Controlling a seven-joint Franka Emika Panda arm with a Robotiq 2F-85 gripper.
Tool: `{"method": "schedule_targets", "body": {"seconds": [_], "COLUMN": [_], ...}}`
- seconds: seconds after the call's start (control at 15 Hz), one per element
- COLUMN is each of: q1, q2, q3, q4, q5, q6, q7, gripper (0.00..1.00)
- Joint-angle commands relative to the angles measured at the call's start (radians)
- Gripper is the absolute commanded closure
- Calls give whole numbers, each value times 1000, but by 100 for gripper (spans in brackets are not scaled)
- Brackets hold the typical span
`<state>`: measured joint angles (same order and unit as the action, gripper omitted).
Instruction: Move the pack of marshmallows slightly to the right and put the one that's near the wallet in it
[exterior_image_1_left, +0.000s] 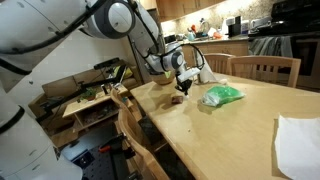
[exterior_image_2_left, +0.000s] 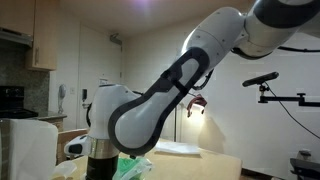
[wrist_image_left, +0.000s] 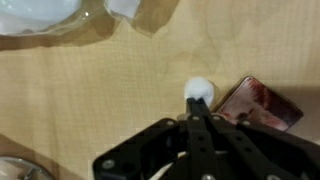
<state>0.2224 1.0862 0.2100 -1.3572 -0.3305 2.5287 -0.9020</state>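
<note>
In the wrist view my gripper (wrist_image_left: 199, 103) has its fingers drawn together, pinching a small white marshmallow (wrist_image_left: 200, 88) at the tips, just above the wooden table. A reddish-brown wallet (wrist_image_left: 258, 103) lies right beside it. The clear marshmallow pack (wrist_image_left: 40, 15) is at the top left edge. In an exterior view the gripper (exterior_image_1_left: 182, 82) hangs over the wallet (exterior_image_1_left: 178, 99), with the green-tinted pack (exterior_image_1_left: 222, 95) a little to its right. The pack also shows in an exterior view (exterior_image_2_left: 130, 168), where the gripper is out of the frame.
The wooden table (exterior_image_1_left: 230, 125) has a white cloth or paper (exterior_image_1_left: 300, 145) at its near right corner. Wooden chairs (exterior_image_1_left: 265, 68) stand around it. A cluttered low shelf (exterior_image_1_left: 95, 100) is at the left.
</note>
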Motion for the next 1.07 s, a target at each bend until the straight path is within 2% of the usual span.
{"method": "schedule_targets", "body": {"seconds": [0.0, 0.2, 0.27, 0.47, 1.0], "q1": [40, 50, 37, 36, 23], "q2": [-135, -193, -107, -146, -154], "q3": [-61, -76, -47, -50, -58], "q4": [-155, -231, -116, -167, -200], "q5": [-27, -48, -32, -40, -36], "q6": [40, 55, 15, 19, 38], "q7": [113, 177, 128, 148, 162], "gripper": [100, 100, 99, 99, 100]}}
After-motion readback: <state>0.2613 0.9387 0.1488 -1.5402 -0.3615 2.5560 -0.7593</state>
